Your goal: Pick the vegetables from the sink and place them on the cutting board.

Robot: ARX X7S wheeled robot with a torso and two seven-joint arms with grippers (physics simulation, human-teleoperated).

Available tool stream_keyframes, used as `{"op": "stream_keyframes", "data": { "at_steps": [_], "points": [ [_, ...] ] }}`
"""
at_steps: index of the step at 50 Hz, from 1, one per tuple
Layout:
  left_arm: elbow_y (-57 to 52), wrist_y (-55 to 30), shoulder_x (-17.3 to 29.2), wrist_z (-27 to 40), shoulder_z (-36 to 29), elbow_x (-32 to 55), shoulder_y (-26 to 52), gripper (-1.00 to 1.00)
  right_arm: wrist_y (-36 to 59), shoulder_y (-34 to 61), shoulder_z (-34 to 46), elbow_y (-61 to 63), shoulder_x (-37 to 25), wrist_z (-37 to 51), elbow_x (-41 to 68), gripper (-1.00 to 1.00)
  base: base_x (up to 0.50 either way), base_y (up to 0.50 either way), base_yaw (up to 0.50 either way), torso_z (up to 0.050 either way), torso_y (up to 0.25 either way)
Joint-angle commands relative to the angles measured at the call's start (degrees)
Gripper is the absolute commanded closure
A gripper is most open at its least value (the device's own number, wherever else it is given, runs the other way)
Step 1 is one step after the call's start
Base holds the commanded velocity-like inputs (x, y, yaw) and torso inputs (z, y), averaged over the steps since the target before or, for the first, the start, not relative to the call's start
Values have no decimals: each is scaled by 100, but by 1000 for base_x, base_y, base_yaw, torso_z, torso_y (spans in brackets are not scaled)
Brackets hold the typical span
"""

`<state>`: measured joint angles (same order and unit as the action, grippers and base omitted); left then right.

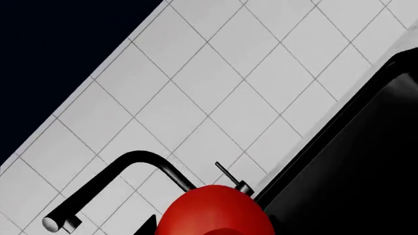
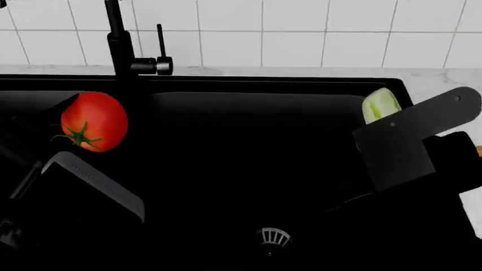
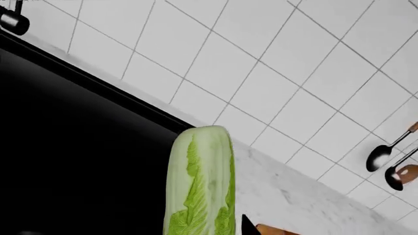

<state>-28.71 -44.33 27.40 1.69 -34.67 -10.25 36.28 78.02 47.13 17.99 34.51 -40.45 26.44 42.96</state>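
The left end effector (image 2: 68,141) pinches the glossy red tomato (image 2: 93,121) at left, just beside the tall black faucet (image 2: 119,42). The right end effector (image 2: 391,141) pinches the pale green napa cabbage (image 2: 380,104) at the black sink's (image 2: 256,84) right rim.

Napa cabbage (image 3: 201,183) over black sink (image 3: 65,147), white tiled wall (image 3: 261,73), two hanging spoons (image 3: 385,161)

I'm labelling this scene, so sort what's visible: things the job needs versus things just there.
Needed for the job:
tomato
napa cabbage
sink
left claw
right claw

Just there:
faucet
tiled wall
hanging ladles
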Motion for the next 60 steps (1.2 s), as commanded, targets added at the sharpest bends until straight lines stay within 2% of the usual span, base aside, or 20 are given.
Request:
{"op": "stream_keyframes", "data": {
  "at_steps": [1, 16, 47, 52, 60],
  "points": [
    [-355, -286, -206, -164, 215, 189, 21, 100, 333, 114, -448, 261, 201, 73, -5, 100, 0, -500, 0, 0, 0],
    [-775, -495, -305, -227, 277, 276, 88, 100, 495, 164, -624, 363, 221, 183, 189, 100, 0, -500, 0, 0, 1],
    [-580, -308, -322, -169, 120, 268, 28, 100, 401, 15, -784, 406, 230, 349, 411, 100, 0, -500, 0, 0, 0],
    [-621, -705, -494, -320, 268, 485, 107, 100, 450, 6, -837, 433, 218, 384, 476, 100, 0, -500, 0, 0, 0],
    [-595, -855, -636, -403, 302, 633, 147, 100, 466, -26, -907, 476, 214, 444, 559, 100, 0, -500, 0, 0, 0]
  ]
}}
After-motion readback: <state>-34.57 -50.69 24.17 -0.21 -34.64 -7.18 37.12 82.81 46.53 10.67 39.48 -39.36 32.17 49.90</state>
